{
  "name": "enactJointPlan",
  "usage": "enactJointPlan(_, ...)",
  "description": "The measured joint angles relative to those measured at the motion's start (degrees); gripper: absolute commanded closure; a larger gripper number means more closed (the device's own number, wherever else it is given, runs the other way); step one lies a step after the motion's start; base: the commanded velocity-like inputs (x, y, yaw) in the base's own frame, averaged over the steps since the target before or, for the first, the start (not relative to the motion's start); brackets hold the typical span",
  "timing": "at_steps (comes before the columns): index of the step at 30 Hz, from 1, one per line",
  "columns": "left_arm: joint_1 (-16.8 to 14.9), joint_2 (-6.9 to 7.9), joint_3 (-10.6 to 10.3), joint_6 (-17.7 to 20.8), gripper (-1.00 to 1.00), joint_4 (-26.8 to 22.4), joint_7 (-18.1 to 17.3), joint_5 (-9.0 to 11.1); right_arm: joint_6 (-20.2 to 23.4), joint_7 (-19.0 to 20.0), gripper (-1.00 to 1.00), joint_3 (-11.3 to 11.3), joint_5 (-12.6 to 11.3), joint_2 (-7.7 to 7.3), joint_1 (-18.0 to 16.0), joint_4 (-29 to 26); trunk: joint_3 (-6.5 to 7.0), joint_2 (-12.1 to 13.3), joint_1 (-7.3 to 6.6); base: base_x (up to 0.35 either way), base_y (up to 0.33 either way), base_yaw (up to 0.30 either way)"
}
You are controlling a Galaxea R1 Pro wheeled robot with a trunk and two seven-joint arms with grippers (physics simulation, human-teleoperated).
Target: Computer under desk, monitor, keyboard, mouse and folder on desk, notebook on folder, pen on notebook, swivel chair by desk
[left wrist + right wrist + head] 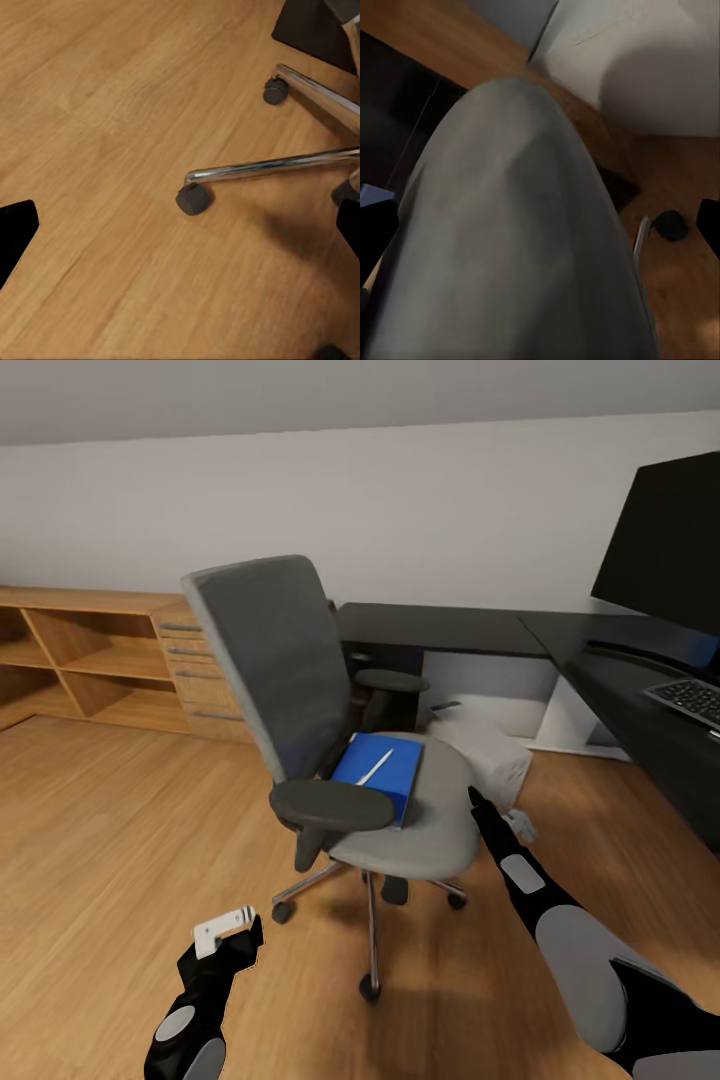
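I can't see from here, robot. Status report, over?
Left claw low by chair wheels, right claw at seat edge; both empty, it seems. Folder on swivel chair, pen on top. Near armrest beside folder.

Your left arm (pixel 195 1010) is low and bent, and its wrist points forward and down. The left gripper (pixel 232 930) hangs in the air and touches nothing; I cannot tell if its jaws are apart or together. Your right arm (pixel 580 950) reaches forward, almost straight. The right gripper (pixel 478 800) is at the end of it, and the state of its jaws is not clear.
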Motion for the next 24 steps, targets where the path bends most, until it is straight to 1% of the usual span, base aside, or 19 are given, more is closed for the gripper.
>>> enactJointPlan(3,0.0,0.05,0.0,-0.69,-1.0,0.03,-0.01,0.01,0.01,0.0,-1.0,0.01,0.0,0.0,0.01,0.01,0.0,0.0,0.0,0.299,0.0,0.274)
enactJointPlan(6,0.0,0.08,0.0,-3.48,-1.0,0.32,0.0,0.1,0.01,0.0,-1.0,-0.05,-0.02,-0.01,0.01,0.01,0.0,0.0,-0.01,0.315,0.0,0.274)
enactJointPlan(7,0.0,0.09,0.0,-3.68,-1.0,0.37,0.0,0.08,0.01,0.0,-1.0,-0.05,-0.02,-0.01,0.01,0.01,0.0,0.0,-0.01,0.319,0.0,0.274)
enactJointPlan(18,0.0,0.09,-0.05,-3.98,-1.0,0.68,-0.01,0.06,0.01,0.01,-1.0,-0.05,-0.01,-0.02,0.02,0.01,0.0,0.0,-0.01,0.319,0.0,0.273)
enactJointPlan(21,0.0,0.09,-0.07,-3.98,-1.0,0.7,-0.01,0.05,0.01,0.02,-1.0,0.1,0.03,-0.5,0.01,0.03,0.0,0.0,-0.01,0.294,0.0,0.253)
enactJointPlan(24,-0.01,0.06,-0.09,-3.98,-1.0,0.71,0.03,0.05,-0.01,0.02,-1.0,0.13,0.09,-1.2,0.02,0.04,0.0,0.0,0.01,0.133,0.0,0.238)
